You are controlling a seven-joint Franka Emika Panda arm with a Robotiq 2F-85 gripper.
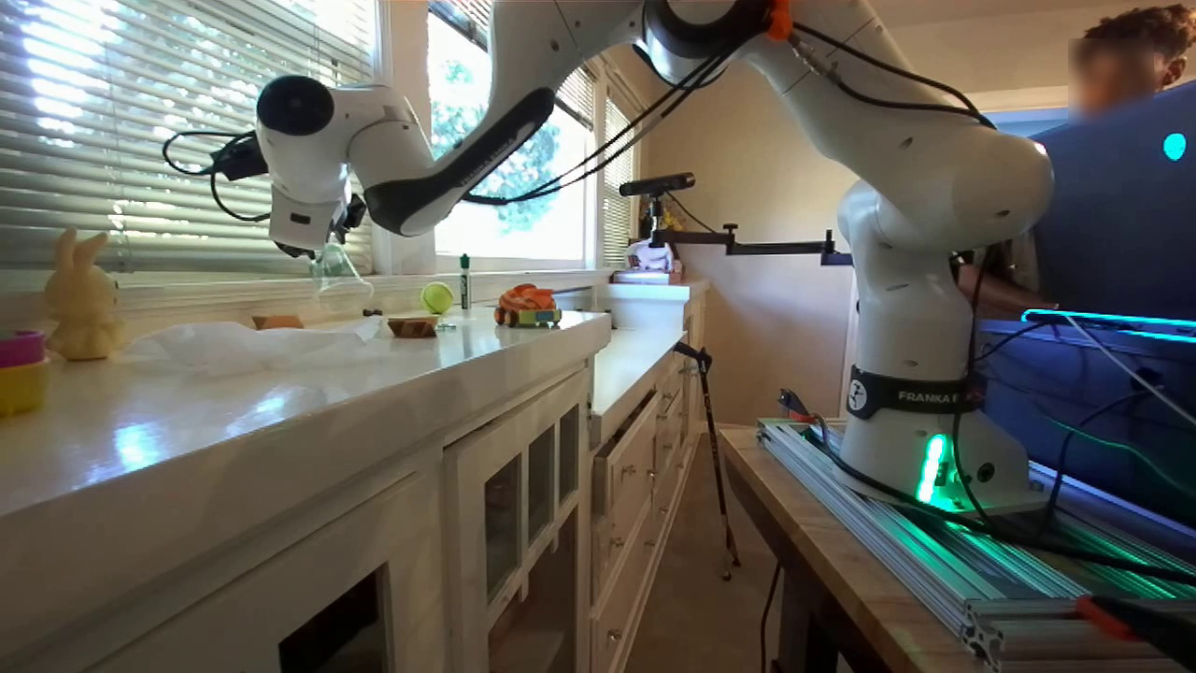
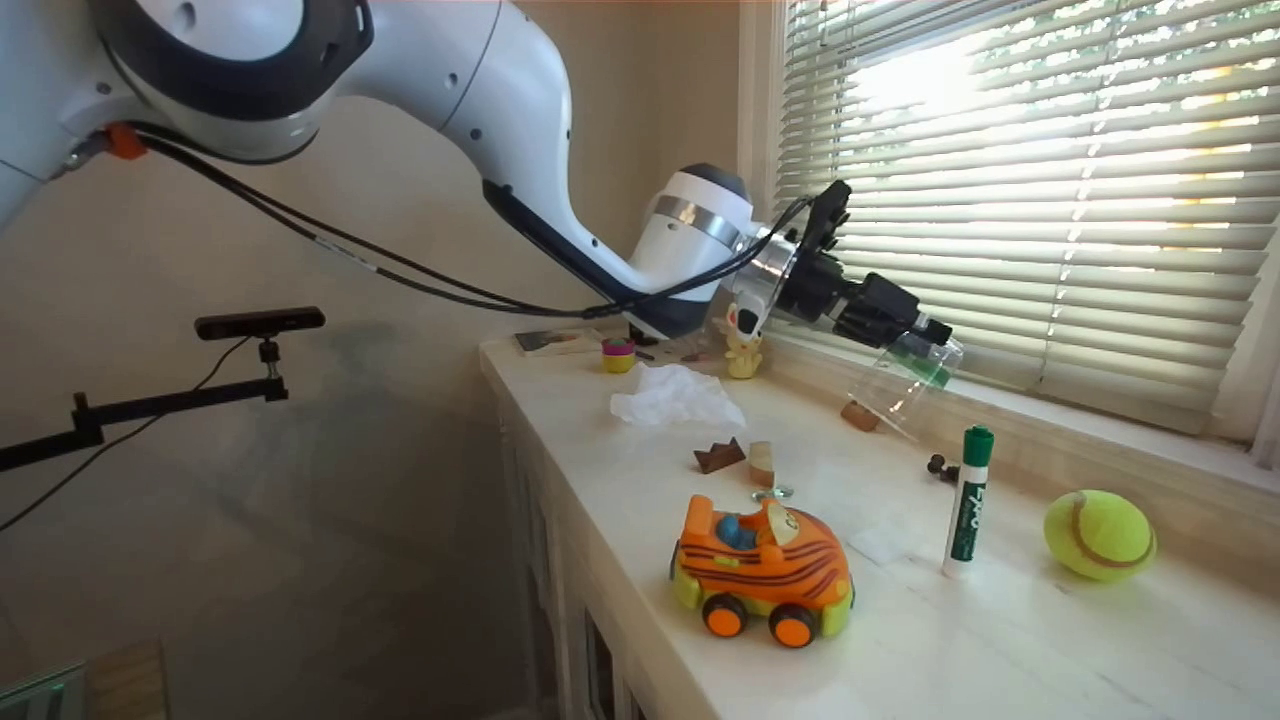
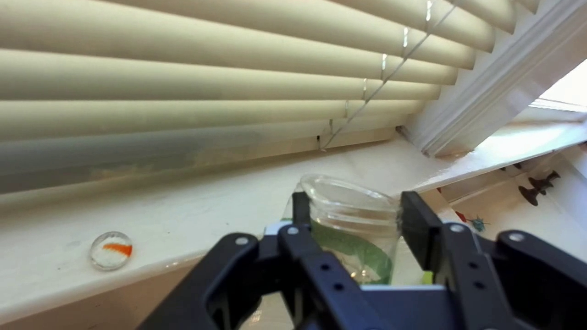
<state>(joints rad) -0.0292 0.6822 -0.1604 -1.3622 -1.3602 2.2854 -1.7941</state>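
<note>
My gripper is shut on a clear plastic cup with a green printed band. In the wrist view the cup stands between the two black fingers, its rounded edge level with the fingertips and bent out of round. An exterior view shows the cup tilted, hanging down from the gripper above the counter's back edge, close to the window sill. Against the bright window the same cup is faint in the remaining exterior picture. Under it on the counter lies a brown wooden block.
The counter holds a crumpled white sheet, brown pieces, an orange toy car, an upright green marker, a tennis ball and a rabbit figure. A clear disc lies on the sill beneath the blinds.
</note>
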